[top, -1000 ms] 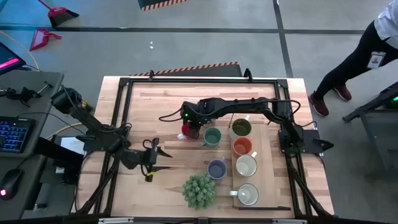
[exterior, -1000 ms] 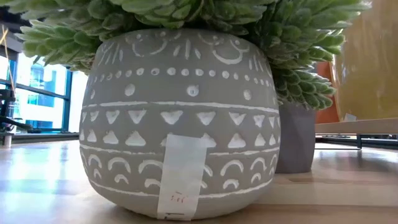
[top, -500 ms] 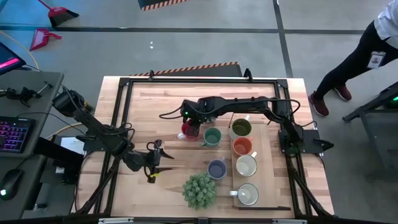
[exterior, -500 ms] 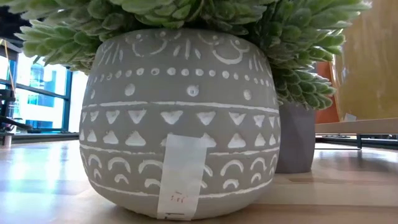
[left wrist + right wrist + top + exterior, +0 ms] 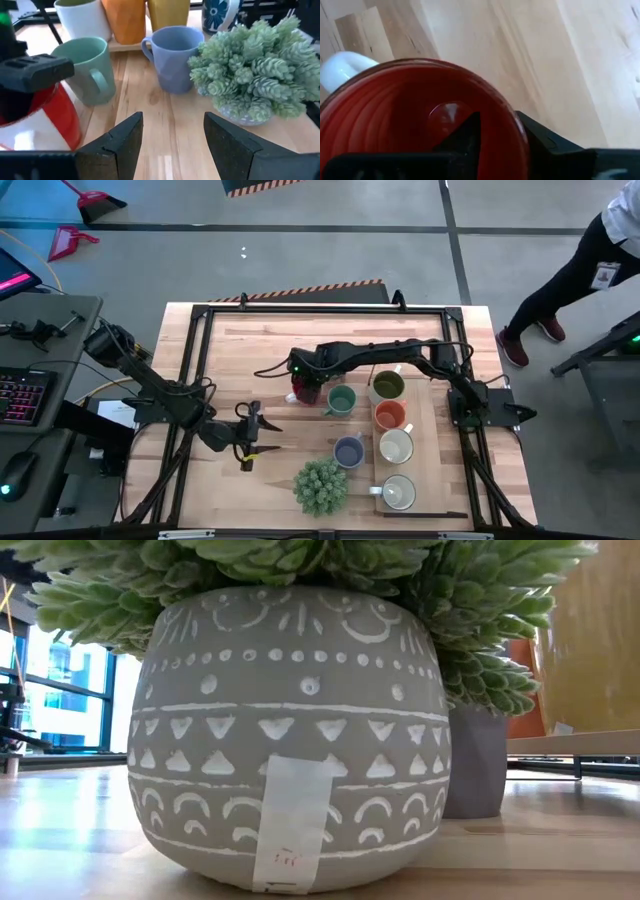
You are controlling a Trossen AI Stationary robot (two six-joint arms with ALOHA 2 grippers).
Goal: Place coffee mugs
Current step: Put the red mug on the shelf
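A red mug with a white handle is near the table's middle, with my right gripper closing on it. Right of it stand a green mug and a blue-grey mug. Olive, orange and two white mugs stand in a row on a wooden board. My left gripper hovers open over bare table, left of the mugs, pointing toward them with nothing between its fingers. My right gripper straddles the red mug's rim without gripping it yet, one finger inside the cup and the other outside the wall. The fingers come steeply from above. The mug is upright; whether its base touches the table, I cannot tell.
A spiky green plant in a patterned grey pot stands near the front edge beside the blue-grey mug and fills the low view. A black frame rims the table. A person stands beyond the far right corner.
My right gripper has sunk a little toward the table over the red mug, which stays upright and is not yet held.
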